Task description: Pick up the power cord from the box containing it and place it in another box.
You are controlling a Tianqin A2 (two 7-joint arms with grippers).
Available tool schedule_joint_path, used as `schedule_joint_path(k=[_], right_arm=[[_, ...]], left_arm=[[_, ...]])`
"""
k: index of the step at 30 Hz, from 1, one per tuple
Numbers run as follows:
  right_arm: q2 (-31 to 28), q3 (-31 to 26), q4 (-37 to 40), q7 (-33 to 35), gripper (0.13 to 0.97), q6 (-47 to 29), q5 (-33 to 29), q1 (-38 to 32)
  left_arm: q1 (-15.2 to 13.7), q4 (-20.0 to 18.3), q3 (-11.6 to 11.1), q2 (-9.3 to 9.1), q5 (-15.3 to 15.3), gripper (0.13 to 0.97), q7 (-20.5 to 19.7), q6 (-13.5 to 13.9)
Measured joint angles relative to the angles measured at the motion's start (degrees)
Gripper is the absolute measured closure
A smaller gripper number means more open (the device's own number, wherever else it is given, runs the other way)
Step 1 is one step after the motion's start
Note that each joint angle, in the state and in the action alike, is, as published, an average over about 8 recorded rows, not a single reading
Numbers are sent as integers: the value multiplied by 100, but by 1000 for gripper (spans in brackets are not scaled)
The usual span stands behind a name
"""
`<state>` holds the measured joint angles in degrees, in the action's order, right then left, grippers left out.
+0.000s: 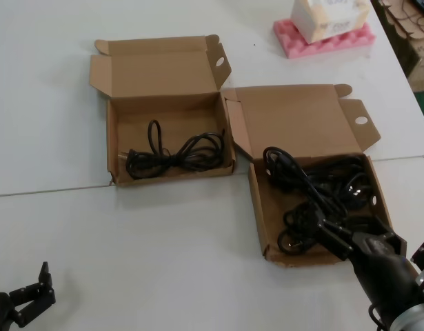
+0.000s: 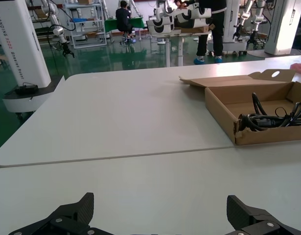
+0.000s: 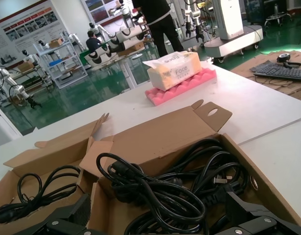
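Note:
The box containing it (image 1: 261,207) stands at the right, with a splayed lid flap with an oval hole (image 1: 361,121). It holds a pile of black power cords (image 1: 315,189), also seen in the right wrist view (image 3: 165,191). My right gripper (image 1: 329,231) is open well above this pile, and its fingers (image 3: 248,215) are clear of the cord loops. The other box (image 1: 112,148) stands at the left with one coiled cord (image 1: 174,155) inside; it also shows in the left wrist view (image 2: 223,105). My left gripper (image 1: 29,293) is parked open over the near left of the table.
A tissue pack on pink foam (image 1: 322,31) sits at the far right of the table. Stacked cardboard (image 1: 405,34) lies beyond the right edge. A seam (image 1: 53,189) runs across the white table. A keyboard (image 3: 282,71) lies on a side bench.

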<state>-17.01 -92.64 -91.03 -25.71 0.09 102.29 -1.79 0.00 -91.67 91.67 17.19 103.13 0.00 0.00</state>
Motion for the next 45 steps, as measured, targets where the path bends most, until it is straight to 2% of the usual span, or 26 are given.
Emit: schedule_joint_path(k=[45], right_arm=[[0,0,0,0,129,0,0,0]], left_arm=[[0,0,0,0,0,132,0,0]])
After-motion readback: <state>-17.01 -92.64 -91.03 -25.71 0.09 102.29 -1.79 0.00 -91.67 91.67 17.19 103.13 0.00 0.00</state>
